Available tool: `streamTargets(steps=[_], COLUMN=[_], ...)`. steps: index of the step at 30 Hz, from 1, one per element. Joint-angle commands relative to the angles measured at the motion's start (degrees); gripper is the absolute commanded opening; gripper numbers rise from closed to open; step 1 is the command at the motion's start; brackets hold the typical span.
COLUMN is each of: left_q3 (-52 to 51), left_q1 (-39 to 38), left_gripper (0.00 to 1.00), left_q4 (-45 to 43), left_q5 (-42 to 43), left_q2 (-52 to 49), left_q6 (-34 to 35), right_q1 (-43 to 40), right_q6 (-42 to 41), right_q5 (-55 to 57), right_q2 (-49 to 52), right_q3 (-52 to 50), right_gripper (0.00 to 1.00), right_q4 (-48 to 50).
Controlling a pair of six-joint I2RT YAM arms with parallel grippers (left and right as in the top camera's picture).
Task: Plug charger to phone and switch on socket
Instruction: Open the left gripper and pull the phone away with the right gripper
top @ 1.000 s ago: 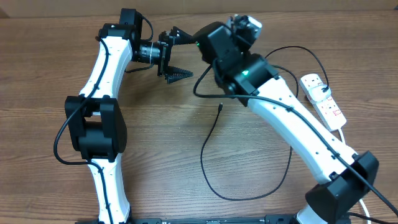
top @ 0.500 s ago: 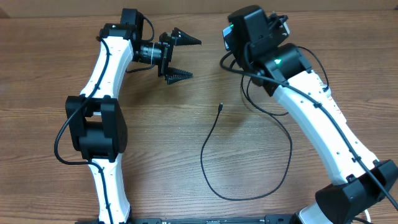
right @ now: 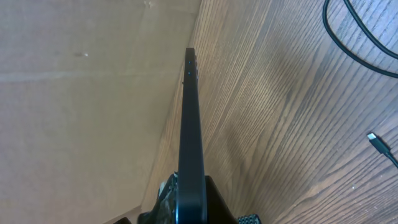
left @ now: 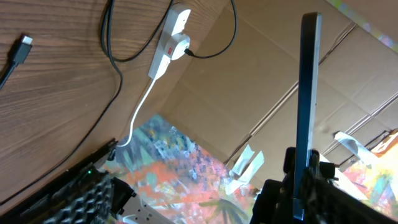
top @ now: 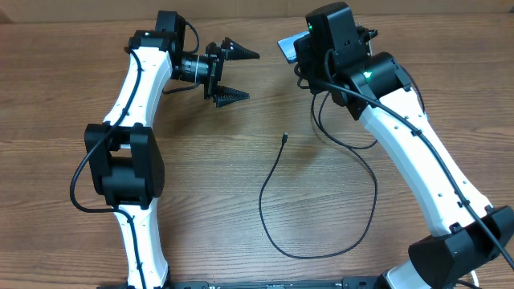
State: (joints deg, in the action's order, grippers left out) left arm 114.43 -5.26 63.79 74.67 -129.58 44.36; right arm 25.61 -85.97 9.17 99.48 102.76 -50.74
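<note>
Phone (right: 191,124) pinched edge-on in right claw (right: 186,204), likely presenting port; left claw (top: 233,74) spread, free for charger (top: 260,201).

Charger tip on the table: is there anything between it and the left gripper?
Nothing visible. Only bare table lies between the open left gripper and the charger tip. The phone, held up by the right gripper, is off to the side, not in that path.

- I see a black charger (top: 260,205).
- The socket (left: 158,63) is white with a red switch (left: 165,48).
- The surface (top: 201,177) is brown wood grain.
- Dark phone (right: 191,124) edge.
</note>
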Motion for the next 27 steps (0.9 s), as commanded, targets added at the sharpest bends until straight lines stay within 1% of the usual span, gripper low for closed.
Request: streamTargets(steps=[1,3,6,8,12,14,15,18,19,20,23,24,25,27], left_q3=[1.3,1.3,1.3,1.3,1.3,1.3,1.3,1.3,1.3,1.3,1.3,1.3,1.3,1.3], left_q1=[-0.5,-0.5,-0.5,-0.5,-0.7,-0.8,-0.8,-0.8,-0.8,-0.8,-0.8,-0.8,-0.8,-1.0], left_gripper=[0.84,0.79,0.68,0.66,0.62,0.53,0.52,0.54,0.55,0.59,0.9,0.97,0.99,1.0], left_q4=[0.0,-0.1,-2.3,-4.8,-7.5,-7.6,-7.6,-7.6,-7.8,-8.1,-11.8,-13.9,-15.7,-19.0], left_q5=[-0.2,-0.3,-0.4,-0.3,-0.3,0.1,0.6,3.5,4.3,4.9,7.3,8.0,9.0,11.1], left_q2=[-0.5,-0.5,-0.5,-0.5,-0.5,-0.5,-0.5,-0.5,-0.5,-0.5,-0.5,-0.5,-0.5,-0.5], left_q6=[2.6,5.6,10.4,11.5,14.6,19.1,21.0,28.3,30.3,31.5,33.4,34.1,34.5,36.0], right_q1=[-0.8,-1.2,-1.4,-1.5,-1.5,-1.5,-1.5,-1.5,-1.5,-1.5,-1.2,-1.0,-0.7,0.1], right_q6=[-1.3,-2.7,-8.7,-11.5,-11.8,-12.2,-12.9,-17.6,-18.2,-18.2,-18.2,-18.2,-18.2,-18.2], right_q5=[0.2,0.1,0.2,0.2,-0.7,-1.8,-2.3,-2.8,-2.8,-2.8,-2.8,-2.8,-2.8,-2.8], right_q2=[-4.0,-4.4,-5.0,-5.2,-5.2,-5.2,-5.2,-5.2,-5.2,-5.1,-5.1,-5.1,-5.1,-5.1], right_q3=[2.4,2.4,2.4,2.4,2.4,2.4,2.4,2.3,2.3,2.3,2.2,2.2,2.2,2.2], right_gripper=[0.04,0.04,0.04,0.04,0.04,0.04,0.04,0.04,0.04,0.04,0.04,0.04,0.04,0.04], right_q4=[0.9,0.9,0.5,0.8,1.9,1.8,1.5,-0.9,-1.6,-1.9,-2.8,-3.0,-3.1,-3.1])
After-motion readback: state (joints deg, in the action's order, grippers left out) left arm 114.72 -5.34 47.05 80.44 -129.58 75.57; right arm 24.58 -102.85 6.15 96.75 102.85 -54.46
